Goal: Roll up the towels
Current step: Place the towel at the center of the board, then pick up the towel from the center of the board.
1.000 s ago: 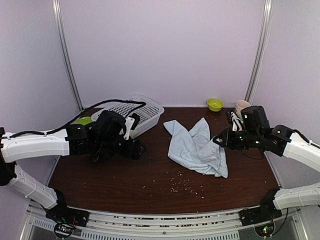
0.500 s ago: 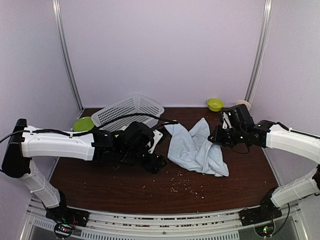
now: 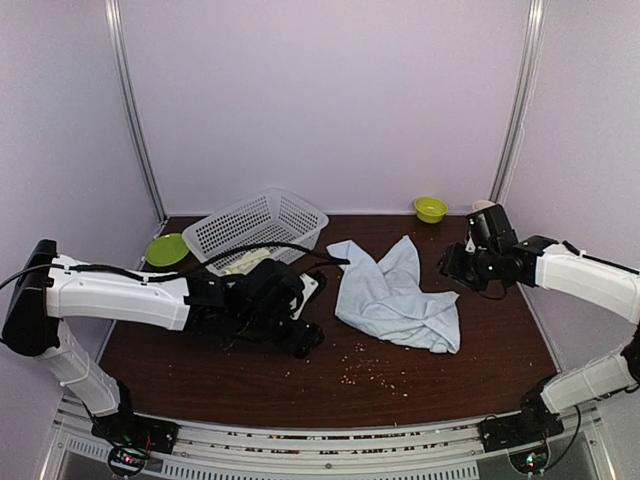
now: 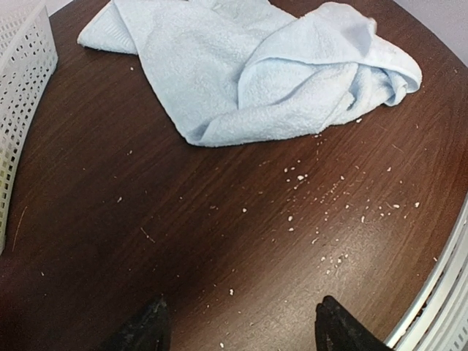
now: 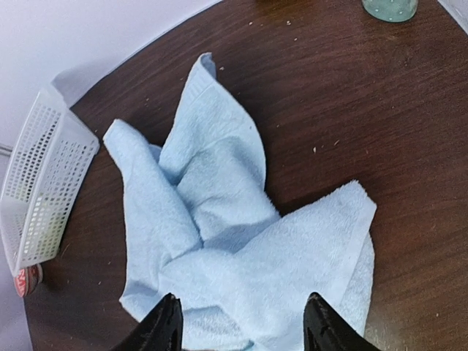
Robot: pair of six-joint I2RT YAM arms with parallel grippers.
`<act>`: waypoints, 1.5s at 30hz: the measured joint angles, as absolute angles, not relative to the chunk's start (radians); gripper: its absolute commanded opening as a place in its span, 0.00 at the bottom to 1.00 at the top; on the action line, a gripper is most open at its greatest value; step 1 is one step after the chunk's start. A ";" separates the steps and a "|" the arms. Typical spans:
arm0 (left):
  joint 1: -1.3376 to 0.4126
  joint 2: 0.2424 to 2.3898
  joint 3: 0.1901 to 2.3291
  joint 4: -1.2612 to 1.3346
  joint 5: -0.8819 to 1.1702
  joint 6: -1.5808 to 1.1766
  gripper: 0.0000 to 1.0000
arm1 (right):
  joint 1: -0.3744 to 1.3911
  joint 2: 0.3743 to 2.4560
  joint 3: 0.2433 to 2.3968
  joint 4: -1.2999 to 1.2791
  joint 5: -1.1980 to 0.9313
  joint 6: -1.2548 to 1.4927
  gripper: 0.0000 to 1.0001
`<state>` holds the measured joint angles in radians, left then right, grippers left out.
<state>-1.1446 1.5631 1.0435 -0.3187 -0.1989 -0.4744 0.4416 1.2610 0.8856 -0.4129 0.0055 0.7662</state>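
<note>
A soft, nubby terry cloth is seen in the pale blue towel [image 4: 241,69]; dark, faintly glossy wood grain in the tabletop [image 4: 183,234]; white plastic mesh in the basket [image 3: 262,220].

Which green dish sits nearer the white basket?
The flat green plate at the left edge, beside the basket; the small green bowl stands far off at back right.

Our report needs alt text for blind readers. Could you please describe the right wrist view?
A crumpled pale blue towel lies on a dark brown table, just ahead of the open right tool, seen at the bottom edge. A white mesh basket sits at the left edge.
</note>
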 measured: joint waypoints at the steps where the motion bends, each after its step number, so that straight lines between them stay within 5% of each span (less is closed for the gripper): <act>1: -1.145 1.563 1.043 -0.313 -0.198 -0.475 0.69 | 0.460 1.224 0.870 -0.422 0.010 0.771 0.57; 8: -1.145 1.563 1.037 -0.277 -0.174 -0.474 0.69 | 0.596 1.129 0.763 -0.441 0.032 0.852 0.57; 27: -1.145 1.554 0.982 -0.258 -0.148 -0.474 0.69 | 0.579 1.239 0.533 -0.233 0.033 1.138 0.53; 35: -1.145 1.554 0.982 -0.257 -0.142 -0.475 0.69 | 0.559 1.272 0.506 -0.139 0.001 1.164 0.25; 38: -1.145 1.554 0.982 -0.257 -0.141 -0.479 0.68 | 0.558 1.273 0.504 -0.124 -0.004 1.173 0.03; 45: -1.145 1.552 0.982 -0.260 -0.158 -0.500 0.68 | 0.578 1.180 0.523 -0.160 -0.009 1.144 0.00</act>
